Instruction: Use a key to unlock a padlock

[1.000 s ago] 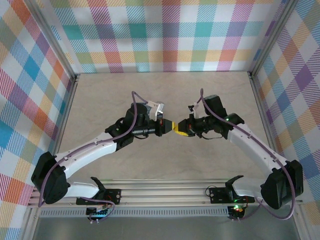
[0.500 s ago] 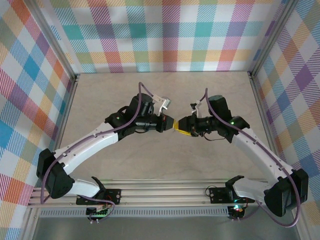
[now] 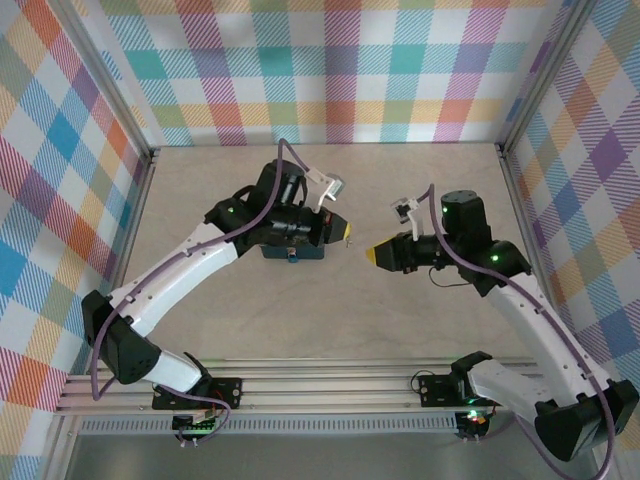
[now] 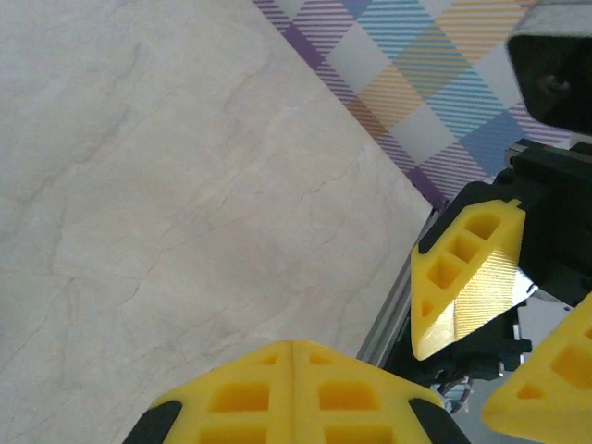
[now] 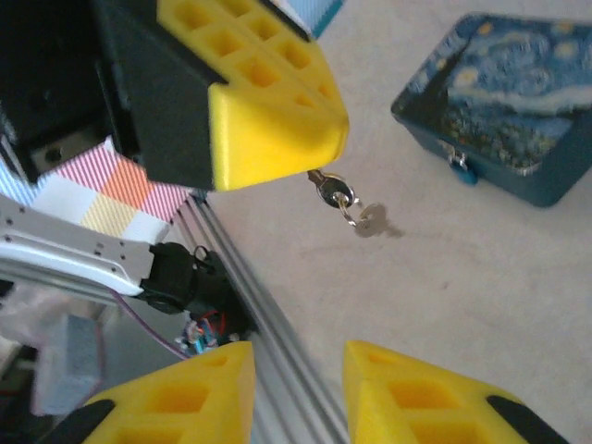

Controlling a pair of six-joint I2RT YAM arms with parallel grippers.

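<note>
Your left gripper [image 5: 296,139] is clenched on the key [image 5: 327,189], and your right gripper [image 3: 380,256] faces it with jaws parted and nothing between them. Both hang over the middle of the bench [image 3: 430,330].

Start with the padlock [image 5: 499,92]. It's the small blue lock hanging from the clasp of a box that sits flat on the bench just left of the middle, partly under the left arm's wrist, painted top up. The box is rigid, probably heavy enough to stay put under a light touch, but it may slide on the smooth bench when you push a key into the padlock. The printed top looks slick, so take it low down across the two plain dark sides. Leave free the side with the small blue padlock [image 5: 460,168]; that's where the key goes.

The key is up in the air, well apart from the padlock, with only a short end showing past the yellow pads. It looks like stiff, thin, light, slippery metal that would pivot in a loose pinch, so grip it flat across its broad faces. The little ring [image 5: 349,211] dangles from the exposed end, which suggests the blade is buried in the pads; keep the ring out of any grip
</note>
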